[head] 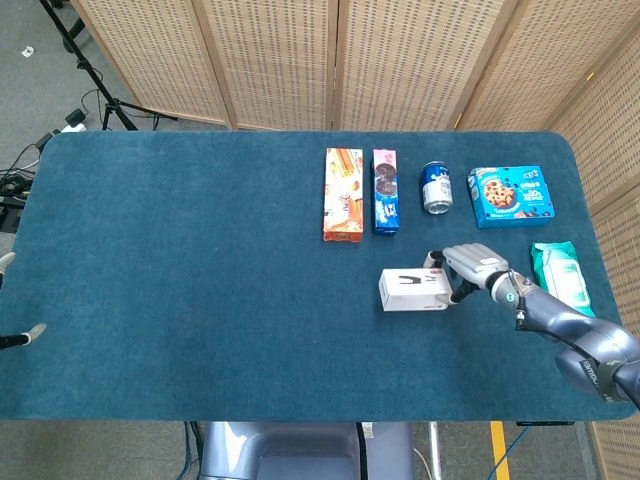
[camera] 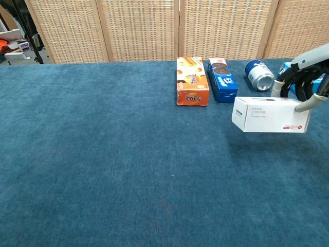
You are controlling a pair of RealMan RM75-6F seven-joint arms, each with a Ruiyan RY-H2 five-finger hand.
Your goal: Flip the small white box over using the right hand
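The small white box (head: 414,290) (camera: 270,114) hangs level a little above the blue tablecloth, its shadow on the cloth below it. My right hand (head: 470,266) (camera: 304,85) grips the box's right end, fingers curled over the far side and thumb on the near side. The box's top face bears a black mark in the head view. Only two pale-tipped fingers of my open left hand (head: 22,335) show at the table's left edge, spread apart.
Along the far side lie an orange box (head: 343,195), a blue biscuit pack (head: 385,190), a blue can (head: 436,187) on its side and a blue cookie box (head: 511,195). A green wipes pack (head: 562,276) lies right of my right hand, near the table edge.
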